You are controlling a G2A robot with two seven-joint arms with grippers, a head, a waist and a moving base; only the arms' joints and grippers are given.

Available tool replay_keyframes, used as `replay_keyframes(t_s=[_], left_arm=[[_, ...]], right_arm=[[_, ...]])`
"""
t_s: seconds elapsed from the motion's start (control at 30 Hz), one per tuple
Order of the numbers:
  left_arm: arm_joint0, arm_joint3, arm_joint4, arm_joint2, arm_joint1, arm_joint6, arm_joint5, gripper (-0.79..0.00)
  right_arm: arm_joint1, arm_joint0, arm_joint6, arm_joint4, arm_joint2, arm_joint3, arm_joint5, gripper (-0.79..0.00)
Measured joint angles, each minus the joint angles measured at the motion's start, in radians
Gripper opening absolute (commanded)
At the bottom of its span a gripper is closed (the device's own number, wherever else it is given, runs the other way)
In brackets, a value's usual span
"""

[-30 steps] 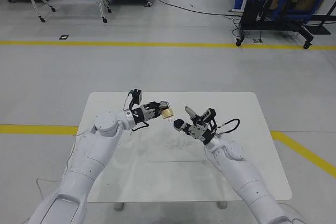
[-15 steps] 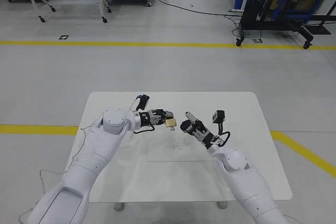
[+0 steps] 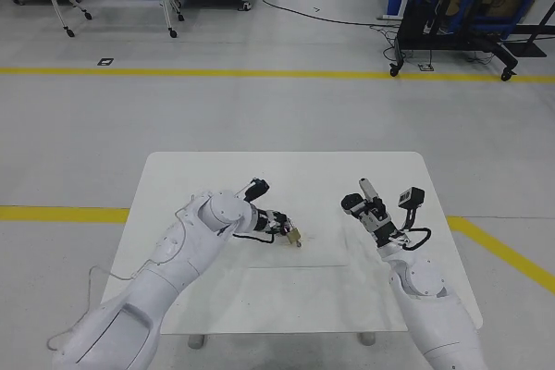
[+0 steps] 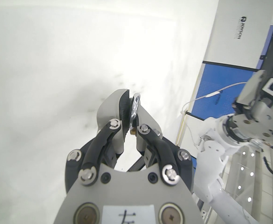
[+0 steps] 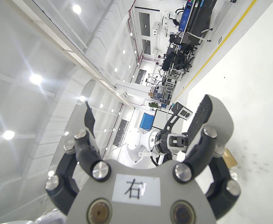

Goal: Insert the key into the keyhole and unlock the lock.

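The brass lock (image 3: 294, 237) lies low on the white table (image 3: 379, 171), just right of centre. My left gripper (image 3: 280, 225) is at it, shut on the lock's silver metal part (image 4: 135, 105); a bit of brass (image 4: 132, 131) shows behind the pads. In the left wrist view the left gripper (image 4: 132, 111) points down at the tabletop. My right gripper (image 3: 356, 202) stands open and holds nothing, raised to the right of the lock. In the right wrist view the right gripper (image 5: 148, 108) faces the left arm, and the lock (image 5: 229, 160) shows beside one finger.
The tabletop (image 4: 57, 59) around the lock is bare apart from faint dark scuff marks (image 3: 301, 242). The right arm (image 4: 250, 120) stands off to the side in the left wrist view. Yellow floor lines (image 3: 499, 242) run past the table.
The left gripper has carried the lock down and toward the near side onto the table. The right gripper has drawn back to the right, away from the lock.
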Motion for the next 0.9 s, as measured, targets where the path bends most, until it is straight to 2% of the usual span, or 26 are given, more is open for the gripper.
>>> replay_keyframes(t_s=[0.03, 0.07, 0.1, 0.4, 0.6, 0.63, 0.73, 0.8, 0.87, 0.9], left_arm=[[-0.003, 0.005, 0.012, 0.011, -0.004, 0.003, 0.003, -0.302], [-0.007, 0.013, 0.024, 0.022, -0.009, 0.004, 0.008, -0.108], [-0.010, 0.020, 0.032, 0.029, -0.012, 0.003, 0.011, 0.000], [-0.042, 0.070, 0.036, 0.047, -0.032, -0.032, -0.024, 0.000], [-0.049, 0.077, 0.003, -0.013, -0.017, -0.012, -0.094, 0.000], [-0.045, 0.066, -0.003, -0.031, -0.011, 0.004, -0.121, 0.000], [-0.001, -0.029, 0.011, -0.110, 0.022, 0.121, -0.298, 0.000], [0.063, -0.119, 0.059, -0.175, 0.053, 0.227, -0.454, 0.000], [0.137, -0.208, 0.148, -0.236, 0.082, 0.343, -0.547, 0.000], [0.166, -0.245, 0.203, -0.258, 0.093, 0.399, -0.563, 0.000]], right_arm=[[0.000, 0.000, 0.000, 0.000, 0.000, 0.000, 0.000, 0.000], [0.000, 0.000, 0.000, 0.000, 0.000, 0.000, 0.000, 0.000], [0.000, 0.000, 0.000, 0.000, 0.000, 0.000, 0.000, 0.000], [0.000, 0.000, 0.000, 0.000, 0.000, 0.000, 0.000, 0.000], [0.000, 0.000, 0.000, 0.000, 0.000, 0.000, 0.000, 0.000], [0.000, 0.000, 0.000, 0.000, 0.000, 0.000, 0.000, 0.000], [0.000, 0.000, 0.000, 0.000, 0.000, 0.000, 0.000, 0.000], [0.000, 0.000, 0.000, 0.000, 0.000, 0.000, 0.000, 0.000], [0.000, 0.000, 0.000, 0.000, 0.000, 0.000, 0.000, 0.000], [0.000, 0.000, 0.000, 0.000, 0.000, 0.000, 0.000, 0.000]])
